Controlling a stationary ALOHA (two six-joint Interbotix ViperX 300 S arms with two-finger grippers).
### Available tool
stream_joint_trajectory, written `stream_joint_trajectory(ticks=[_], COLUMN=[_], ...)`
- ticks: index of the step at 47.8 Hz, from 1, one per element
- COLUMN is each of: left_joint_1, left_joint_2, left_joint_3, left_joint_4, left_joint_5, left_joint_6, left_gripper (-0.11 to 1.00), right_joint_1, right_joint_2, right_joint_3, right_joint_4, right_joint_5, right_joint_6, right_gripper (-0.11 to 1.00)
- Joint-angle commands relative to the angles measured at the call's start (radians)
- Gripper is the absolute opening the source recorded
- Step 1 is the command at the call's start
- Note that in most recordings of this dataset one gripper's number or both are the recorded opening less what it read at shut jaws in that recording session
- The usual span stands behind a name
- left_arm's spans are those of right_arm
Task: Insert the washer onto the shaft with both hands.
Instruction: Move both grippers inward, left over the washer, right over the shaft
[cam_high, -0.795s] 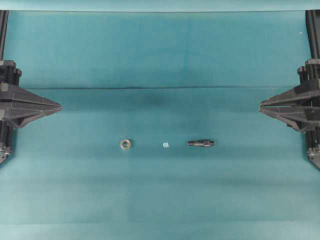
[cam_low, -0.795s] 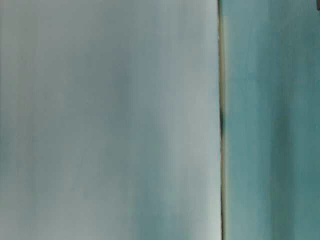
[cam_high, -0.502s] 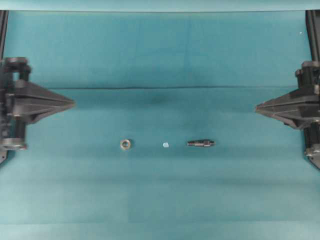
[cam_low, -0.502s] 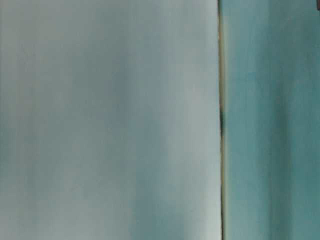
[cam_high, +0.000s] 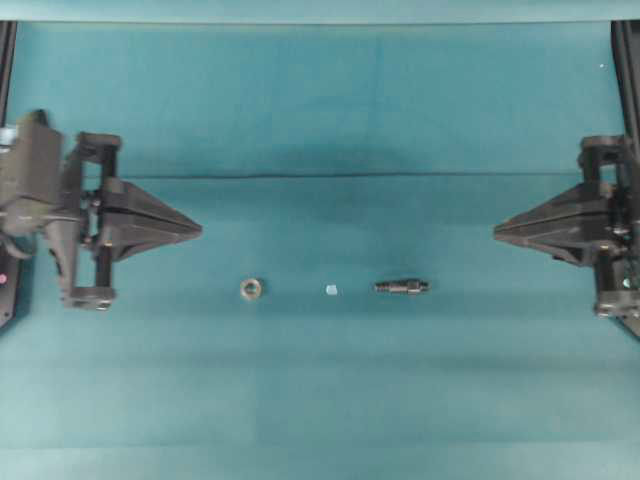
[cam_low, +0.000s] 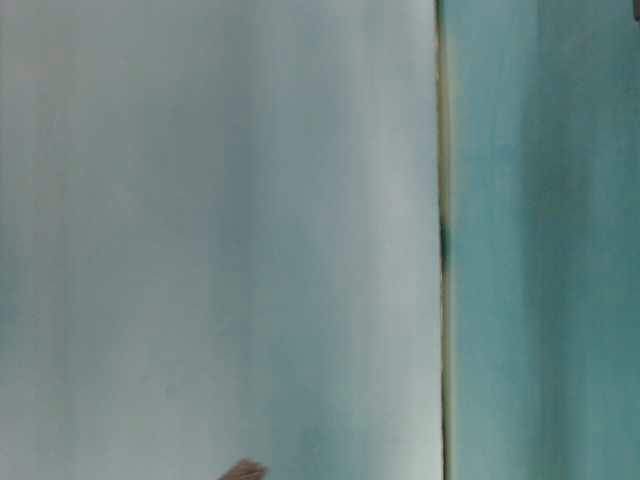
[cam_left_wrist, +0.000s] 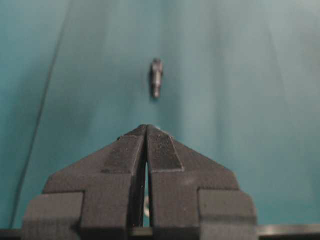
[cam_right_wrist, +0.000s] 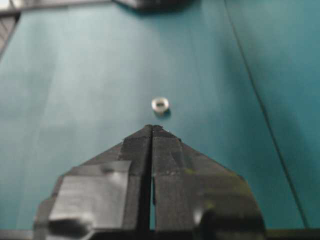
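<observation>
Fingers (cam_left_wrist: 131, 155) on both grippers are pressed closed and empty, so I'm at the approach; next I open them beside the washer (cam_high: 251, 288).

Brassy washer (cam_high: 251, 288) lies flat; dark shaft (cam_high: 402, 287) lies sideways (well apart).

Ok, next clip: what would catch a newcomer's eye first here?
Two black pointed claws, left claw and right claw, both shut, face each other across the teal cloth. Between them, nearer the camera, lie the washer, a white speck and the shaft in a row, all untouched.
</observation>
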Motion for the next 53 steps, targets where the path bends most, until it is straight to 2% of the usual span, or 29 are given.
stream_joint_trajectory(ticks=[1,10,18,24,32,42,53], left_joint_1=[-0.003,-0.012,-0.014,-0.015,-0.015,-0.035,-0.043], left_joint_2=[0.034,0.12,0.21,0.273,0.308,0.364,0.431], left_joint_3=[-0.051,-0.129,-0.209,-0.262,-0.281,-0.281,-0.288], left_joint_4=[0.003,0.003,0.003,0.003,0.003,0.003,0.003], left_joint_5=[0.057,0.172,0.298,0.391,0.4,0.403,0.407], left_joint_6=[-0.003,-0.005,-0.043,-0.044,-0.041,-0.058,-0.044], left_gripper=[0.02,0.02,0.02,0.02,0.02,0.02,0.02], right_joint_1=[-0.009,-0.012,-0.011,-0.011,-0.009,0.003,0.025], right_joint_2=[0.054,0.209,0.365,0.453,0.534,0.583,0.634], right_joint_3=[-0.051,-0.115,-0.207,-0.273,-0.344,-0.379,-0.413], right_joint_4=[0.005,0.005,0.005,0.002,-0.009,-0.015,-0.015], right_joint_5=[0.025,0.075,0.167,0.253,0.376,0.456,0.552], right_joint_6=[0.011,0.037,0.052,0.051,0.041,0.02,-0.051], right_gripper=[-0.1,-0.1,-0.1,-0.1,-0.1,-0.1,-0.1])
